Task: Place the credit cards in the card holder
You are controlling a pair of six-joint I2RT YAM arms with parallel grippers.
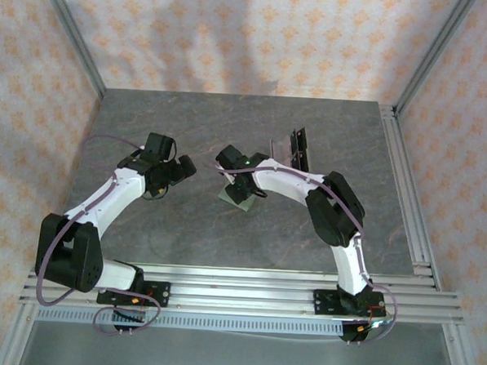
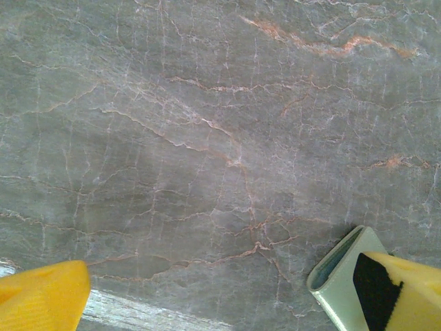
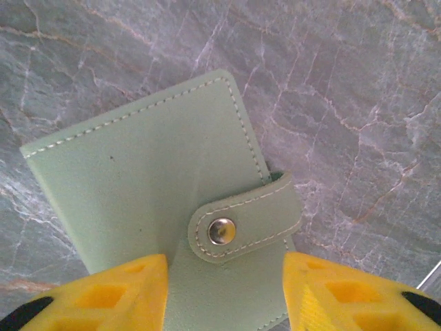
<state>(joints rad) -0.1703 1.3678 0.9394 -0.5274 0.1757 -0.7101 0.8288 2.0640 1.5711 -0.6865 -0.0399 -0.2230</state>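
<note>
Card holder (image 3: 158, 179): lies flat on the stone table (image 1: 149, 120) near centre, closed, its tab (image 3: 262, 214) snapped down over the front. Right gripper (image 3: 224, 258) is over its near end with jaws part-way apart and a yellow finger (image 3: 124, 293) either side of the tab. I cannot tell whether they bear on the leather. Left gripper (image 2: 222, 265) has jaws wide apart with nothing between them, and the holder's corner shows at 5 o'clock in its wrist view, just beside one finger. Credit cards (image 1: 288, 146) lie well apart, at 1 o'clock from the holder in the top view, untouched. Risks, as judged: the fingers overlap the holder's face rather than its edges, so closing could skid it across the smooth stone or rotate it. Clamping beside the tab would hold the snap shut, leaving no pocket open. The left finger could nudge the corner. Thin cards may resist pickup.
</note>
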